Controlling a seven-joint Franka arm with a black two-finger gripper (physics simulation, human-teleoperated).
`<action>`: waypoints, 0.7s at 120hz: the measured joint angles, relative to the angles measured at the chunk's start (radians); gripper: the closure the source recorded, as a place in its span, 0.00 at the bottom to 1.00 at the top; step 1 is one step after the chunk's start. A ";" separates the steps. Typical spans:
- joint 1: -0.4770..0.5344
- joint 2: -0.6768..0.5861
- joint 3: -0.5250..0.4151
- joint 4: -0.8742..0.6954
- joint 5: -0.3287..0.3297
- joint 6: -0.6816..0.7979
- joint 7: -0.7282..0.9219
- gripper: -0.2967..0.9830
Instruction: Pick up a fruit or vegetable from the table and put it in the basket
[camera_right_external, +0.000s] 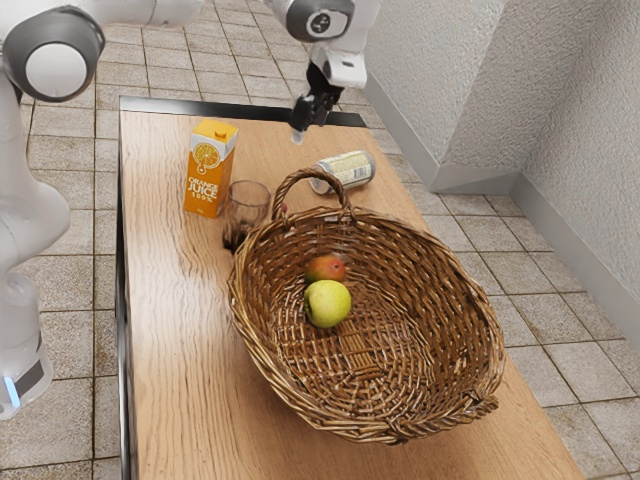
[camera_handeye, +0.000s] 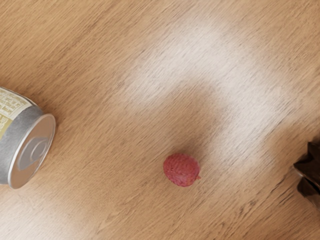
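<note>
While carton reads "ORANGE JUICE 100%", fruit in basket

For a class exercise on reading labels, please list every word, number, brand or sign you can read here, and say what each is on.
"ORANGE JUICE": on the juice carton
"100%": below those words, on the same carton
Smaller mark near the carton's foot: too small to read
Print on the can: too small to read
</note>
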 joint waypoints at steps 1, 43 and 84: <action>0.000 0.001 0.000 -0.006 -0.001 0.004 0.000 0.23; 0.147 0.077 -0.001 -0.115 -0.029 0.126 0.012 0.23; 0.084 0.102 -0.017 -0.160 -0.032 0.181 0.011 0.23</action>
